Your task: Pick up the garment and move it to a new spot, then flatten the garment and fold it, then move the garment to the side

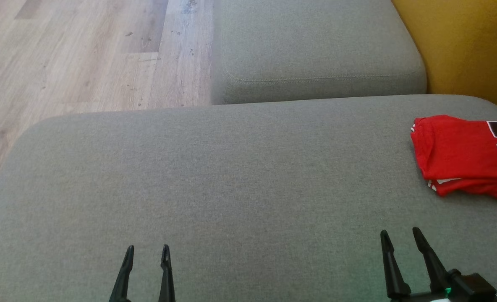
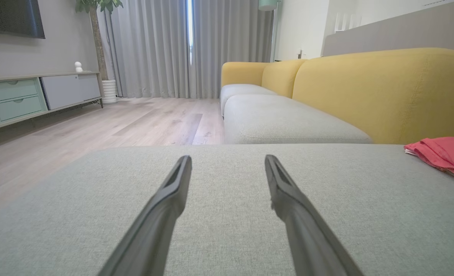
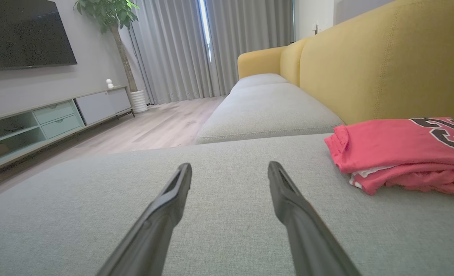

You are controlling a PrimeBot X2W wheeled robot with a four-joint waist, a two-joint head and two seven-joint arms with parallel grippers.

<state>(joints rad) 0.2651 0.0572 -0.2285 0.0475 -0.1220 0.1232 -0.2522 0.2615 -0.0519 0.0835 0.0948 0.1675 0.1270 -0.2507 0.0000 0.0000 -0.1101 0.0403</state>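
Red garment (image 1: 462, 155) folded, cushion (image 1: 231, 167) right edge | left gripper (image 1: 147, 248), right gripper (image 1: 400, 230): fingers spread, empty | advice: right pinches all layers.

Only readable bit is the number (image 3: 441, 134) on the red jersey (image 3: 388, 149) at the far right of the seat. Black digits with white edging, looks like 23 from the right wrist view. The head view cuts it off at the right edge.
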